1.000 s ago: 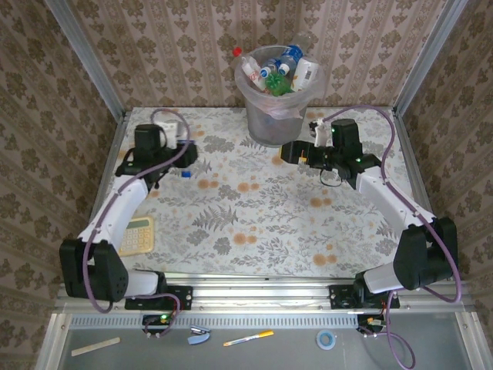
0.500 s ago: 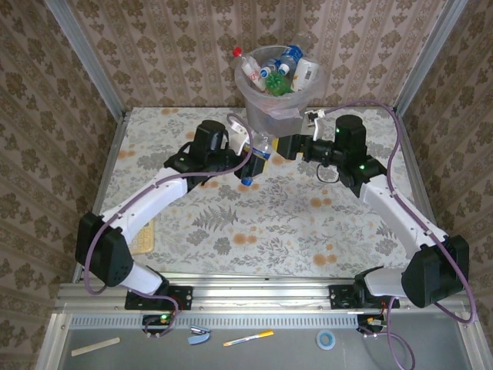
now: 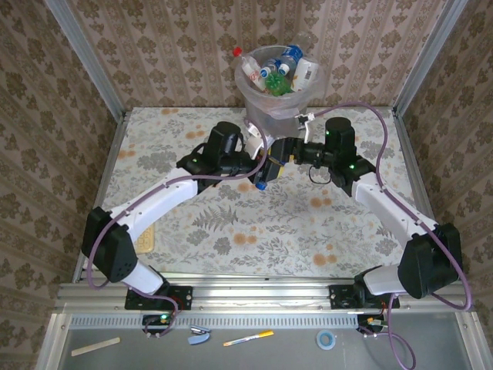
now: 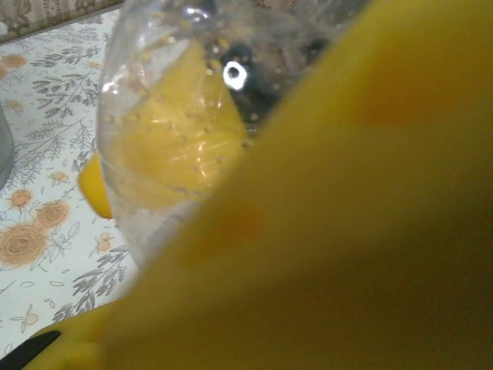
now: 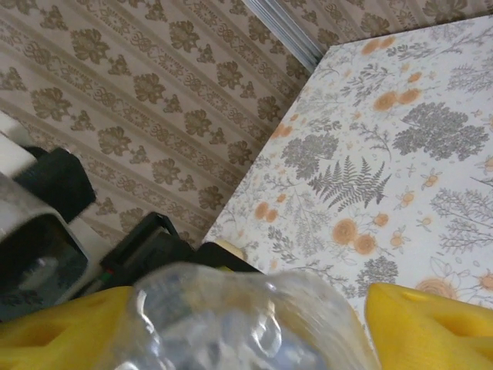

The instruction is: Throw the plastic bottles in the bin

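**A:** Where are the edges?

**B:** The floral surface point(image 3: 254, 223) is boxed in by wallpapered walls at the left, right and top of the frame, with a metal rail point(image 3: 262, 291) along the bottom. The bin point(image 3: 258, 108) stands at top centre, against the back wall.

**A:** And the room to move?

**B:** Bare surface spreads across the lower centre and towards both upper corners. The tight spot is the strip just below the bin. There the left arm point(image 3: 166, 196) arcs in from lower left and the right arm point(image 3: 385, 204) from lower right, their tips close together. A beige block point(image 3: 144, 240) lies at the left edge, partly under the left arm.

**A:** The bottle?

**B:** The held bottle point(image 3: 267, 174) hangs above the surface between the two arm tips, just below the bin. It is clear plastic with a blue cap at its lower end. In the left wrist view its wall point(image 4: 162, 116) is beaded with droplets.

**A:** Who has it?

**B:** The left jaws are closed on it: one yellow finger point(image 4: 347, 231) blurs the foreground and the other shows through the plastic. The right jaws are spread wide, with yellow fingers point(image 5: 431, 324) on either side of the crumpled body point(image 5: 231, 316). I cannot tell whether they press on it.

**A:** The bin itself?

**B:** The binned bottles point(image 3: 277, 69) are heaped above its rim: a red cap, blue labels, one green.
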Controlling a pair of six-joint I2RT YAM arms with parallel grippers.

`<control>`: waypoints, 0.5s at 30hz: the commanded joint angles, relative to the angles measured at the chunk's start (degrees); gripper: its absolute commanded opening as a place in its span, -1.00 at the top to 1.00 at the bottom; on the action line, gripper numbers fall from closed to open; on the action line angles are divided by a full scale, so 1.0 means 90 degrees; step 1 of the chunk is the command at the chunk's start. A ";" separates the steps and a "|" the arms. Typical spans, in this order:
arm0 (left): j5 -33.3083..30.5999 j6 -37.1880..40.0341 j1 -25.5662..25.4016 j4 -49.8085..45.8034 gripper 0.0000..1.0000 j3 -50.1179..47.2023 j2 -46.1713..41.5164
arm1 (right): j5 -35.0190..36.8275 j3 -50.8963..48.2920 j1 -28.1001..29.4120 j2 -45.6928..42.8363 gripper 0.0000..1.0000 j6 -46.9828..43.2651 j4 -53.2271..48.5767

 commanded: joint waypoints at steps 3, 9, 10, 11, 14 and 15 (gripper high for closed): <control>-0.0212 0.0232 -0.0060 0.0077 -0.11 0.0195 -0.0025 | -0.0130 0.0141 0.0058 0.0230 -0.23 0.0127 -0.0057; -0.0612 0.0278 0.0156 0.0212 -0.95 0.0136 -0.0297 | 0.0265 0.0348 0.0049 -0.0068 0.02 0.0078 -0.0683; -0.0687 0.0283 0.0202 0.0217 -0.99 0.0112 -0.0380 | 0.0416 0.0442 0.0040 -0.0097 0.05 0.0007 -0.0859; -0.0783 0.0270 0.0252 0.0227 -0.99 0.0076 -0.0486 | 0.0553 0.0539 0.0027 -0.0127 0.06 -0.0092 -0.1003; -0.0919 0.0040 0.0561 0.0384 -1.00 -0.0229 -0.0995 | 0.1102 0.0868 -0.0024 -0.0251 0.07 -0.0544 -0.1347; -0.0938 -0.0074 0.0703 0.0424 -0.99 -0.0357 -0.1188 | 0.1339 0.0984 -0.0051 -0.0292 0.09 -0.0727 -0.1462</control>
